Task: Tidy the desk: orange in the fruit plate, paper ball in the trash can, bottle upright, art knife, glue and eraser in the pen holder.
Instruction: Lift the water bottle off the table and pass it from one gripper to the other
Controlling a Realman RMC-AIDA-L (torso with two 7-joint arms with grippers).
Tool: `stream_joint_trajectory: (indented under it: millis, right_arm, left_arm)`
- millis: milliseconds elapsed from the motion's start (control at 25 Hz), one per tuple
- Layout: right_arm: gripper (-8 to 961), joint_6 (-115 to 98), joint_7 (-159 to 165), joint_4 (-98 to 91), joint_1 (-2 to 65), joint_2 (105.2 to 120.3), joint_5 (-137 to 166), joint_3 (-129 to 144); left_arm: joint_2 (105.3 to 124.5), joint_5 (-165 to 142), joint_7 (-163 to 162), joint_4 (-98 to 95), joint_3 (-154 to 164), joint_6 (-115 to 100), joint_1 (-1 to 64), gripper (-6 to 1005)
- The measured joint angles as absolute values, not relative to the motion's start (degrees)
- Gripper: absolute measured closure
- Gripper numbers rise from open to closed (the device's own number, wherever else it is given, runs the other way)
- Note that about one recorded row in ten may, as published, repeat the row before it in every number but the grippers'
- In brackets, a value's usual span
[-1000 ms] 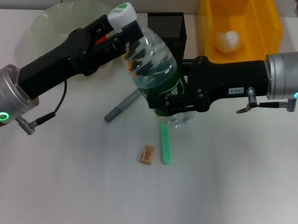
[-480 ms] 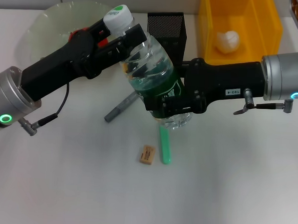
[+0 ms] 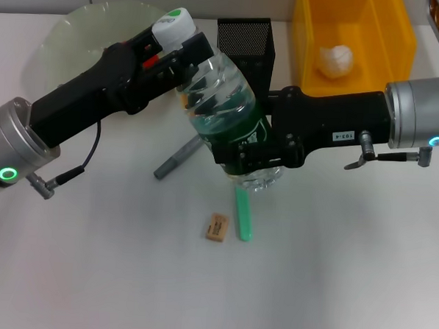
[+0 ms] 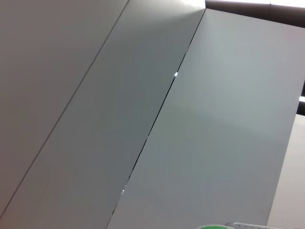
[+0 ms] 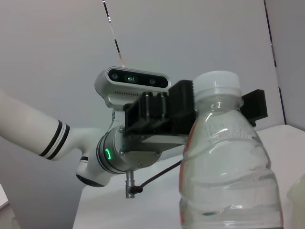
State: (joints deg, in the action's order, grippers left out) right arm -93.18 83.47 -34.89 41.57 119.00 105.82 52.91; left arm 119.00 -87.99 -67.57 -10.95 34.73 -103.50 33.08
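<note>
Evidently both arms shared the water bottle (image 3: 226, 117) to stand it up — the right hand (image 3: 253, 153) clamped on its lower body above the counter (image 3: 110, 277), the left hand (image 3: 182, 53) closing at its neck to steady the tilt — near the pen holder (image 3: 244, 37).

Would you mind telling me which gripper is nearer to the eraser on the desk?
Right. The right gripper clamps the bottle low on its body, just above the eraser. The left gripper is at the bottle's neck, farther up and away.
</note>
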Motion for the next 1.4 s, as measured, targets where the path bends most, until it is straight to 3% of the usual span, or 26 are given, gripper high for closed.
stream_joint_trajectory:
  millis: [360, 680, 880, 1400]
  right_arm:
    - [186, -93.2, 83.5, -35.0, 41.6, 119.00, 105.8, 52.9]
    - [187, -93.3, 83.7, -35.2, 41.6, 119.00, 105.9, 52.9]
    - [187, -93.3, 83.7, -35.2, 41.6, 119.00, 105.9, 52.9]
    - [188, -93.5, 84.3, -35.0, 42.1, 119.00, 106.2, 52.9]
  left_arm:
    - [118.93, -88.0, -67.6, -10.3, 34.7, -102.6, 33.3, 401]
    - [118.75, -87.9, -67.6, -10.7, 34.6, -102.7, 33.3, 425]
    - [118.74, -87.9, -67.6, -10.8, 34.6, -102.8, 33.3, 565]
    - [118.73, -87.9, -67.5, -10.8, 34.6, -102.8, 33.5, 563]
